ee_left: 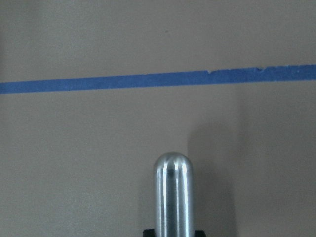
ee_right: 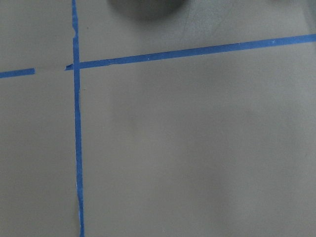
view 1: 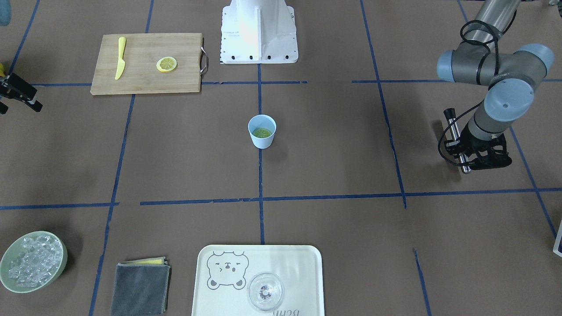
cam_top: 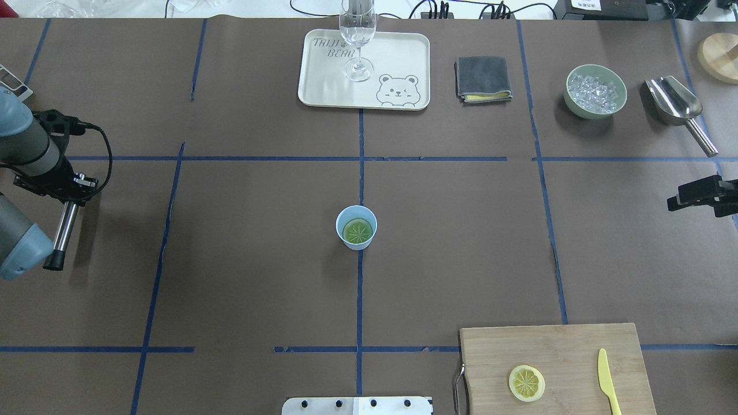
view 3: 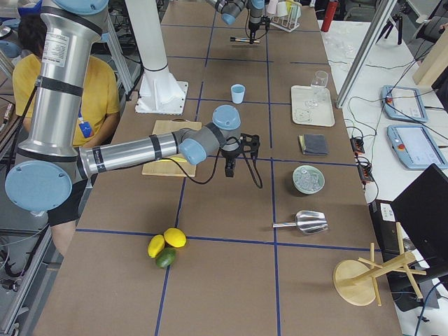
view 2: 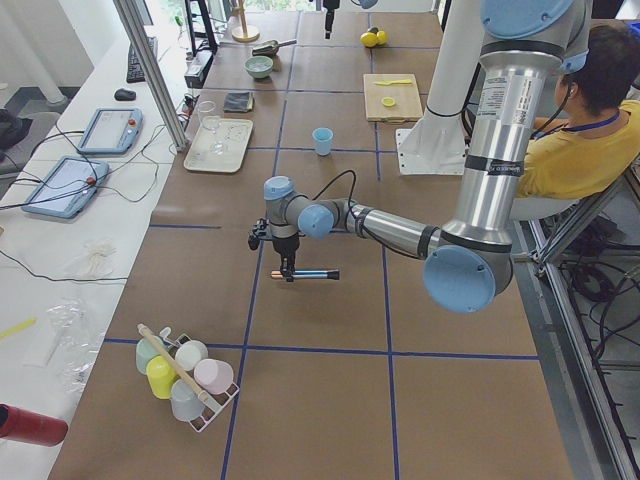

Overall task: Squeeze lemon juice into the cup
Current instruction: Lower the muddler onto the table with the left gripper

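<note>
Polished round-tipped steel rod [ee_left: 173, 197] clamped in left gripper [cam_top: 72, 187]; right gripper [cam_top: 700, 193]: open; lemon [cam_top: 357, 231] inside tapered cup [cam_top: 346, 216].

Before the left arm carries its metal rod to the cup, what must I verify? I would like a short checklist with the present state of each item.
1. Small light blue tapered cup stands upright: ok.
2. Thin round green lemon slice lies inside the cup: ok.
3. Left claw is shut on the shiny metal rod with a black end: ok.
4. Rod points down for pressing: not ok, it lies level.
5. Way from rod to cup is free: ok in the overhead view.
6. Right claw is far from the cup: ok. Open or shut: open.
</note>
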Robot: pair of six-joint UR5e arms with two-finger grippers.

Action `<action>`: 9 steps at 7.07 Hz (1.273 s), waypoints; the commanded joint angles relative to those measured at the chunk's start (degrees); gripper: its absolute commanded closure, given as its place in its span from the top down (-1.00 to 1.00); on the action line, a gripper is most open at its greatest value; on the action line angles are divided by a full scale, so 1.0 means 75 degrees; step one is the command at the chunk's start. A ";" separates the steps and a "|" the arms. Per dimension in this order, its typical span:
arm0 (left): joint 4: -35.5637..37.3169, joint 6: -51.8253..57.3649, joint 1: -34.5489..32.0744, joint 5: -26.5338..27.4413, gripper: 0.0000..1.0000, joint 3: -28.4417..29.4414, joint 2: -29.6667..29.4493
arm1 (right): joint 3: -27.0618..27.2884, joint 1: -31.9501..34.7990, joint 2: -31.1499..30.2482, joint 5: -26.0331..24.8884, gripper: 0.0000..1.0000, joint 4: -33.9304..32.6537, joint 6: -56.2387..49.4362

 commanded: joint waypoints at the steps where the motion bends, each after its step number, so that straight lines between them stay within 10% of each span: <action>1: -0.0004 0.0036 0.0005 0.0016 -1.00 0.0063 0.0000 | 0.0025 0.0000 -0.0010 0.0000 1.00 0.0000 -0.0004; 3: -0.0016 0.0048 0.0017 0.0027 -1.00 0.0075 -0.0012 | 0.0037 0.0000 -0.0010 0.0012 1.00 0.0000 -0.0004; 5: -0.0016 0.0037 0.0017 0.0028 -0.28 0.0075 0.0000 | 0.0048 0.0012 -0.0010 0.0139 1.00 0.0012 0.0007; 9: 0.0007 0.0037 0.0017 0.0016 -0.01 0.0064 -0.0023 | 0.0037 0.0012 0.0002 0.0281 1.00 0.0012 0.0008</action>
